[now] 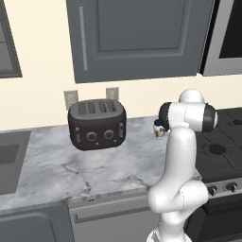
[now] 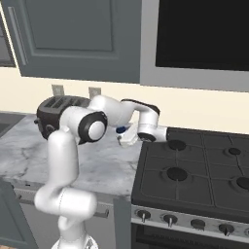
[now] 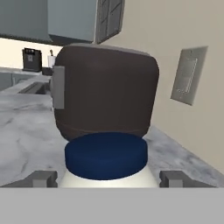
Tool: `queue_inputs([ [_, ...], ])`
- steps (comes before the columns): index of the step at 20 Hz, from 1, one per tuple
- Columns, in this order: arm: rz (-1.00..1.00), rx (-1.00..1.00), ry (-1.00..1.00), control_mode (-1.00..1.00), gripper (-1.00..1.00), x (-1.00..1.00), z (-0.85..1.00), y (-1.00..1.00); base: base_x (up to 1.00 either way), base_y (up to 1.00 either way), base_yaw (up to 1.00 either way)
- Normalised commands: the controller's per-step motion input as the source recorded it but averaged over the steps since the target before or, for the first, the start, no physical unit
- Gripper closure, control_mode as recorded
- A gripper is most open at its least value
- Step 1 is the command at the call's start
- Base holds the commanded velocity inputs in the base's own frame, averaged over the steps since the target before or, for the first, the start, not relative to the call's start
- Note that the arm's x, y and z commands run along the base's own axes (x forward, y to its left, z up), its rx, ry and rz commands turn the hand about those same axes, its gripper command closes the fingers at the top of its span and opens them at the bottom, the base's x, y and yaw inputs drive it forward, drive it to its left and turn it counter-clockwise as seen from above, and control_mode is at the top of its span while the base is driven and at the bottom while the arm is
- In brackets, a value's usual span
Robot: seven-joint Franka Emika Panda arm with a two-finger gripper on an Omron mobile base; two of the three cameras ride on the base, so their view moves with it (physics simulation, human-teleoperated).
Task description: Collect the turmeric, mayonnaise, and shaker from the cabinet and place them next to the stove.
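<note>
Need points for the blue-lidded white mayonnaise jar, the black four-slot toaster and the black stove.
Blue-lidded white mayonnaise jar [image 3: 105, 155]: hand view, lid top.
Black four-slot toaster [image 1: 97, 124]: left base view, front face.
Black stove [image 2: 194, 175]: right base view, cooktop surface.

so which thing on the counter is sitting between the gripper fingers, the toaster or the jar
The white jar with the blue lid. It sits between the open fingers of the gripper; the black toaster stands further back on the counter, beyond it.
</note>
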Motion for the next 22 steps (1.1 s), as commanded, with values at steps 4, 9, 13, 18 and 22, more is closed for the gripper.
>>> queue_inputs([
  [4,0.15,0.09,0.0,-1.0,1.0,0.21,-0.23,-0.36,0.0,0.0,0.0],
  [9,0.14,0.1,0.01,-1.0,1.0,0.27,-0.17,-0.35,0.0,0.0,0.0],
  [13,0.11,0.09,0.02,-1.0,1.0,0.28,-0.16,-0.2,0.0,0.0,0.0],
  [18,0.07,0.02,0.01,-1.0,-1.0,0.04,-0.32,-0.02,0.0,0.0,0.0],
  [22,0.03,0.01,-0.04,-1.0,-1.0,-0.1,-0.06,0.0,0.0,0.0,0.0],
])
